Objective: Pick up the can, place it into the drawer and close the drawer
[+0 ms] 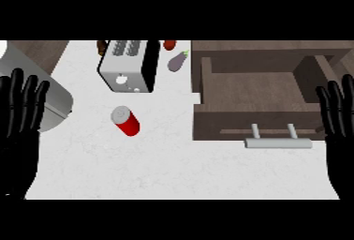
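Counter (173,168): a white speckled top is filling most of the head view, running from the far appliances down to the near edge.
Drawer (259,101): a dark wooden drawer is standing pulled open at the right of the counter, its box showing a bare wooden floor between its walls.
Drawer handle (278,143): a pale grey bar on two short posts is sticking out from the drawer's front panel, toward the near edge.
Left hand (21,122): the black hand is resting at the view's left edge, fingers pointing up, straight and slightly apart, holding nothing and well apart from the can.
Right hand (339,117): the black hand is resting at the view's right edge, partly overlapping the drawer's right side in the view, fingers straight and held up, close beside one another, holding nothing.
Grey appliance (55,98): a rounded grey body is sitting at the left, partly hidden behind the left hand.
Toaster (128,65): a silver and black toaster with slots on top is standing at the far side, left of the drawer.
Can (126,121): the red can with a silvery lid is sitting on the bare counter, appearing tilted, just in front of the toaster and left of the drawer, outside it and touching neither hand.
Eggplant (179,61): a small purple eggplant is lying between the toaster and the drawer's far corner.
Red item (169,45): a small red thing is showing at the far edge beyond the eggplant; what it is cannot be told.
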Robot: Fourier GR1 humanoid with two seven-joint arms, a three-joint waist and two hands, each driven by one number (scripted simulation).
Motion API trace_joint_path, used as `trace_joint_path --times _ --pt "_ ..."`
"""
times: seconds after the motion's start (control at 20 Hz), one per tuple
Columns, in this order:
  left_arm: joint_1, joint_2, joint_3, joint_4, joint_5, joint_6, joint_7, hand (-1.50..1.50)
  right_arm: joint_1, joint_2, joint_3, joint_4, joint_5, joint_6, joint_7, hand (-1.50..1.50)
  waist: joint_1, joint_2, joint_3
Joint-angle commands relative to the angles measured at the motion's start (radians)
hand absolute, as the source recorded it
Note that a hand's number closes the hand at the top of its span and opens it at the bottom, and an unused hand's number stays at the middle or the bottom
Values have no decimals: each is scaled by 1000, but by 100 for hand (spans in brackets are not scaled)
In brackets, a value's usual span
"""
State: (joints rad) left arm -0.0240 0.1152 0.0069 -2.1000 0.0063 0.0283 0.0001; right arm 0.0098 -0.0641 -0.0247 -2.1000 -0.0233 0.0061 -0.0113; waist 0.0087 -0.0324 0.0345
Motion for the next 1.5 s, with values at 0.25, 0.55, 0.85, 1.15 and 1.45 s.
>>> trace_joint_path --times 0.25,0.55,0.85,1.15,1.45 --pt "17 -112 -130 61 -278 285 22 -150 -33 0 0 53 14 6 -34 -150 -9 34 -34" --pt "54 -114 -106 82 -256 500 364 -150 57 4 -37 37 6 -56 207 -150 -15 32 -34" --pt "-77 -115 -87 57 -358 507 533 -150 36 -14 -60 1 6 -58 261 -150 -11 32 -34" --pt "-36 -115 -123 94 -318 506 476 -150 25 -36 -130 80 -51 -7 184 -150 -10 32 -35" --pt "-37 -115 -202 261 -264 615 366 -150 127 18 -92 128 -9 9 51 -150 -13 33 -35"
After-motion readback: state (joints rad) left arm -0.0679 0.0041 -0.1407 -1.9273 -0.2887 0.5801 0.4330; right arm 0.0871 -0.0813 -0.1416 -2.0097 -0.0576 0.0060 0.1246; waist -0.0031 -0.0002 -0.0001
